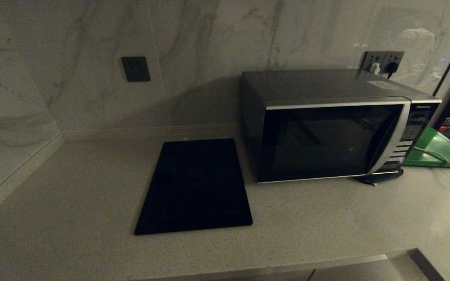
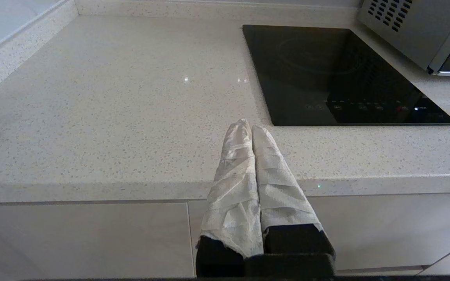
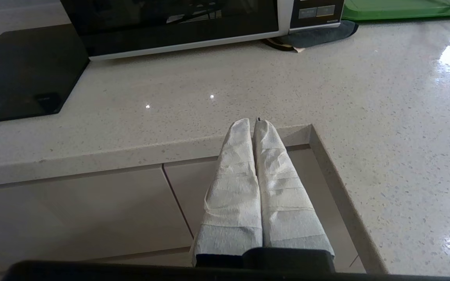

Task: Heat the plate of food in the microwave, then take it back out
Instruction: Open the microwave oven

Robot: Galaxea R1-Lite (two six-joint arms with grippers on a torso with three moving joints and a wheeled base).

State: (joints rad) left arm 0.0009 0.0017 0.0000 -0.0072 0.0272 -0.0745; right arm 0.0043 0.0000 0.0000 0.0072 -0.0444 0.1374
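The large dark grey microwave point(image 1: 328, 136) with black glass door stands shut on the pale speckled stone countertop point(image 1: 72, 203), just right of a flat black rectangular slab point(image 1: 195, 185). The plate of food appears in no view. The left gripper point(image 2: 247, 127) and right gripper point(image 3: 253, 124), fingers wrapped in white tape, hang before the counter edge with jaws pressed together, holding nothing.
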